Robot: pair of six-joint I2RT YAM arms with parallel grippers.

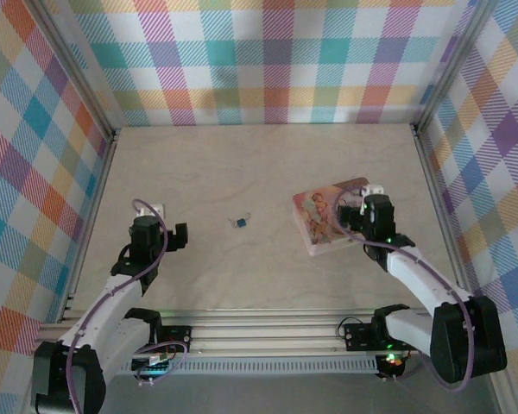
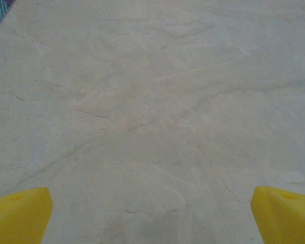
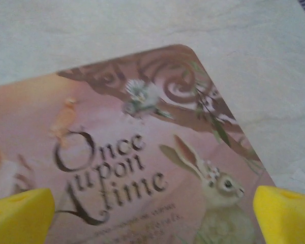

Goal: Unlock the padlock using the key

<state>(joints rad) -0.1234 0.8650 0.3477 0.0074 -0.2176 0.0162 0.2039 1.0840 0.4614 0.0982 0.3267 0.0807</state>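
Nearest in the top view, along the bottom edge: aluminium rail (image 1: 268,332) with both arm bases bolted on. Further up on the left, left pincer (image 1: 160,216), hovering over bare bench (image 1: 242,164), spread wide and gripping nothing. On the right, right pincer (image 1: 360,200), poised above the far right part of the pink picture box (image 1: 324,226), likewise spread wide and empty. Between the two, out in the open near mid-bench: padlock (image 1: 241,222), tiny and blue-bodied, with a thin silvery bit at its upper right, too small to tell more. Lies apart from both the left pincer and the box, touching neither. Around the bench on three sides: checked walls (image 1: 276,60).

From the left wrist: yellow fingertips (image 2: 18,216) low in both corners, far apart, left pincer (image 2: 152,218) fully open and empty. Between and beyond them, pale veined bench (image 2: 152,101).

From the right wrist: yellow fingertips (image 3: 20,216) again at both lower corners, right pincer (image 3: 152,223) open wide, holding nothing. Beneath it, the box (image 3: 142,152), lying askew in frame, printed with dark lettering beginning "Once upon", a hare (image 3: 218,188) at lower right and a small bird (image 3: 140,96) on a brown scrolled branch. Beyond the box's rounded corner, bare bench (image 3: 244,51).
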